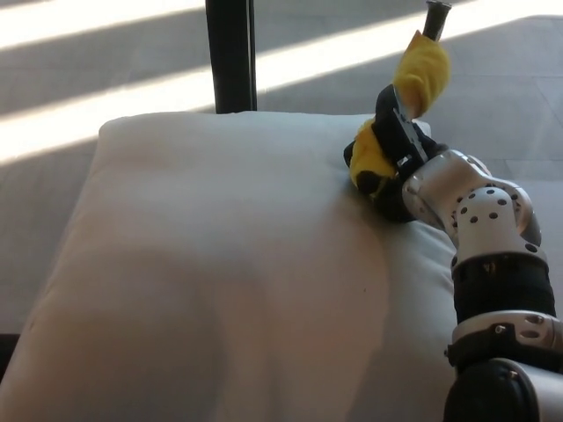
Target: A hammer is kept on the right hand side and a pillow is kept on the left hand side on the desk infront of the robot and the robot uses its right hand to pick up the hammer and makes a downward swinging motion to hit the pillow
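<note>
A large white pillow [229, 272] fills most of the head view, lying on the desk in front of me. My right hand [391, 163] is shut on the yellow grip of the hammer [420, 75], low over the pillow's far right part. The grip slants up and to the right, and a dark shaft continues out of the top edge. The hammer's head is out of the picture. My right forearm and wrist [479, 220] come in from the lower right. My left hand does not show.
A black upright post [230, 54] stands behind the pillow's far edge. Grey floor with bright sunlit bands [106, 97] lies beyond. The pillow covers nearly the whole desk surface in view.
</note>
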`<state>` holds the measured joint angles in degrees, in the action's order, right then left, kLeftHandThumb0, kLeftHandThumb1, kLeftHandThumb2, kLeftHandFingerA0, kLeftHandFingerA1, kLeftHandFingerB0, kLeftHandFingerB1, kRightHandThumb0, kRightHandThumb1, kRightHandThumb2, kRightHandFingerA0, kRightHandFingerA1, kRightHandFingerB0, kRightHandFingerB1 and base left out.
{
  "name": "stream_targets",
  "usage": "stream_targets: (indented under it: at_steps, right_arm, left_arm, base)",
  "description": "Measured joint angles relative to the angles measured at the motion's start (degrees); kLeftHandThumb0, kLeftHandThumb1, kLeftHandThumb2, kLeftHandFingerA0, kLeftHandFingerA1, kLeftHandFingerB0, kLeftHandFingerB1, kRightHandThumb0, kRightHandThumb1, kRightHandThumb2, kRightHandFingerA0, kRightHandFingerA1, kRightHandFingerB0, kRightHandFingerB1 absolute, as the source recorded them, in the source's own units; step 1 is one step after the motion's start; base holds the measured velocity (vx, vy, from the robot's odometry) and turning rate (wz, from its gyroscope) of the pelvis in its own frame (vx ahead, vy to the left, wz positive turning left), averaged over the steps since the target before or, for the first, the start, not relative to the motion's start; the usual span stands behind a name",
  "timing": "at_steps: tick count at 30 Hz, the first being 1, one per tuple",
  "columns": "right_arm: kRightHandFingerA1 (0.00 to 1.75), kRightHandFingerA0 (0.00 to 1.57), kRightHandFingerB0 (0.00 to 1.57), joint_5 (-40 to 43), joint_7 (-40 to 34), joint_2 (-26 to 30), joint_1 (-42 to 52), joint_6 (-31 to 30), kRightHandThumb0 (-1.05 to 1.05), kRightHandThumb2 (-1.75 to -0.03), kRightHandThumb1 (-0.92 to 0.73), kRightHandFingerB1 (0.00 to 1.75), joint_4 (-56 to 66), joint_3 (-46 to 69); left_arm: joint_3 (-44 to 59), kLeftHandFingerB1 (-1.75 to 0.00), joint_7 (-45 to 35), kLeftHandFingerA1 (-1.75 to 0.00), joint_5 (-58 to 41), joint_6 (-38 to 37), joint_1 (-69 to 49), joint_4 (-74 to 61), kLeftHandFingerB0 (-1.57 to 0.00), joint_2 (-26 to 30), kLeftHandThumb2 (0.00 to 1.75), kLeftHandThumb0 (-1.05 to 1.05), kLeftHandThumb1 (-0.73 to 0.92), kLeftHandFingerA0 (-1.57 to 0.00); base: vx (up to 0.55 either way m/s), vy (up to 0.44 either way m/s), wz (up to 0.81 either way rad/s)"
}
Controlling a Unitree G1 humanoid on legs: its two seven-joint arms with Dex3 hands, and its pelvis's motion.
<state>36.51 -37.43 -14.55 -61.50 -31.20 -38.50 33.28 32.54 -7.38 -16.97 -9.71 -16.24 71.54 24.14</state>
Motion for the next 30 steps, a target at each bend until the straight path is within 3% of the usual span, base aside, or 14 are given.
stream_targets:
  at_steps: [30]
  right_arm:
    - [1.75,1.09,0.75,2.22,-4.21,0.02,0.24,2.52,-0.47,-0.68,-0.87,1.61,-0.38,-0.78]
  left_arm:
    - [-0.03,-0.49,-0.17,-0.54,0.03,0.0,0.96,-1.57,-0.76,0.01,0.66,-0.72,0.87,-0.76]
  base:
    - [0.0,0.0,0.0]
